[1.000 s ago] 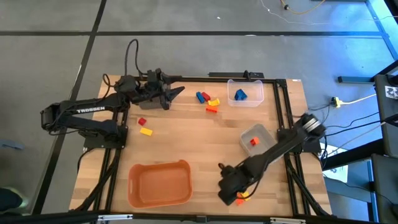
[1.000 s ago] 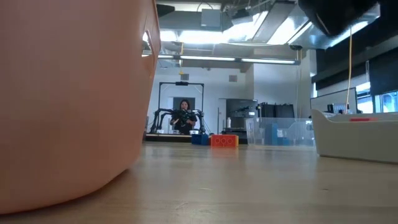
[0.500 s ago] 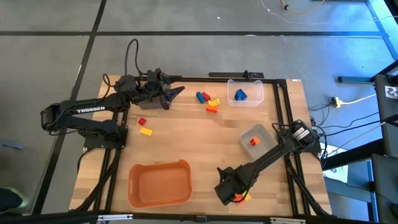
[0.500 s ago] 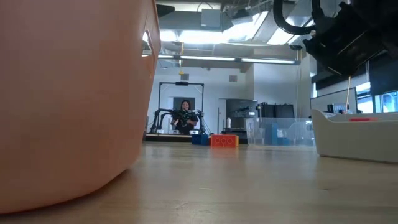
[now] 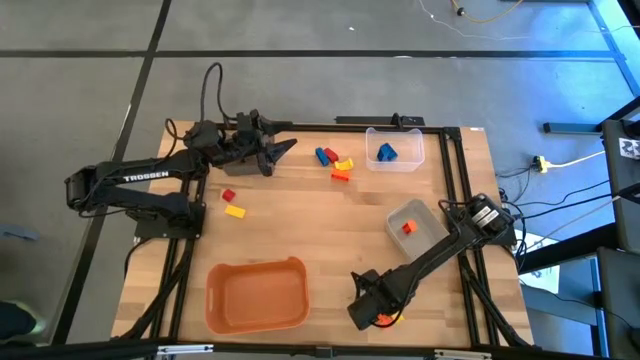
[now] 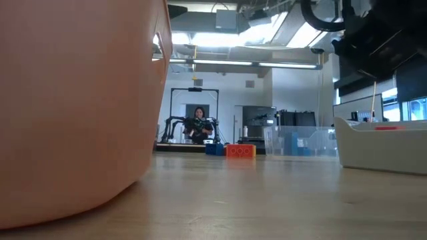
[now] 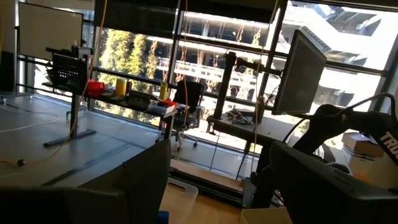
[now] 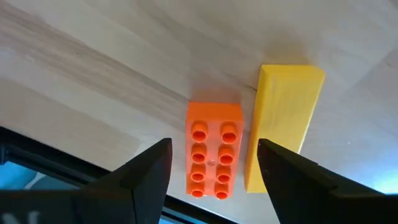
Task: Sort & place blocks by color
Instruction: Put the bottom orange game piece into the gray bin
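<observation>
Right tool (image 8: 213, 163) released, straddling orange block (image 8: 214, 157) at tabletop (image 5: 300, 225) front edge, beside orange bin (image 5: 256, 296); yellow block (image 8: 283, 118) touching. Left tool (image 5: 278, 152) released, far side. Both blocks mostly hidden from above.

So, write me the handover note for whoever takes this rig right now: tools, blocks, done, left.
Right tool: open, low at the table's near edge, fingers on either side of the orange block; nothing gripped yet. The yellow block lies right beside it.
Left tool: open, empty, waiting at the far left.
Done: one blue block in the clear bin, one orange block in the grey bin.
Left: the orange bin holds nothing. Loose are the cluster of blue, red, yellow and orange blocks at the far side, and a red block and yellow block on the left.
</observation>
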Controlling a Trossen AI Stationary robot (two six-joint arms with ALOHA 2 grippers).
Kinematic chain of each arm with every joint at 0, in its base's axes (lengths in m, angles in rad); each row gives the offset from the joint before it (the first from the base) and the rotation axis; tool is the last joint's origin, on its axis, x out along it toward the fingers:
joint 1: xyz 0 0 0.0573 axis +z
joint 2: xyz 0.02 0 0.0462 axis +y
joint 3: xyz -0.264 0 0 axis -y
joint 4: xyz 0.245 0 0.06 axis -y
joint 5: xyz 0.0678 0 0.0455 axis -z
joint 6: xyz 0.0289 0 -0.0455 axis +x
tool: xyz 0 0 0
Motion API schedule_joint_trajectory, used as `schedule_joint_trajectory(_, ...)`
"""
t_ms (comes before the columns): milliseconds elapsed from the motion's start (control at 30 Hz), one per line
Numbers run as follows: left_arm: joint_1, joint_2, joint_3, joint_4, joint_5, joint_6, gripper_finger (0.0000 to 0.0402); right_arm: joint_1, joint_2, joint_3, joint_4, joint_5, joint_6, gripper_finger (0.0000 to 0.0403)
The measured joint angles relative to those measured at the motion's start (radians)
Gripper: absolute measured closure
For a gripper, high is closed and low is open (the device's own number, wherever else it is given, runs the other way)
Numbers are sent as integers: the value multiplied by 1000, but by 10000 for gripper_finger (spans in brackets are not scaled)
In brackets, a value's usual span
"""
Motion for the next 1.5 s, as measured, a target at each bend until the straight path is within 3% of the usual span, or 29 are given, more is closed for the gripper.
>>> schedule_joint_trajectory(567, 0, 0, 0, -4, 0, 0, 136, 3, -4, -69, 112, -8, 115, 166)
schedule_joint_trajectory(1500, 0, 0, 0, -16, 0, 1, 136, 3, 3, 5, 43, 16, 97, 166)
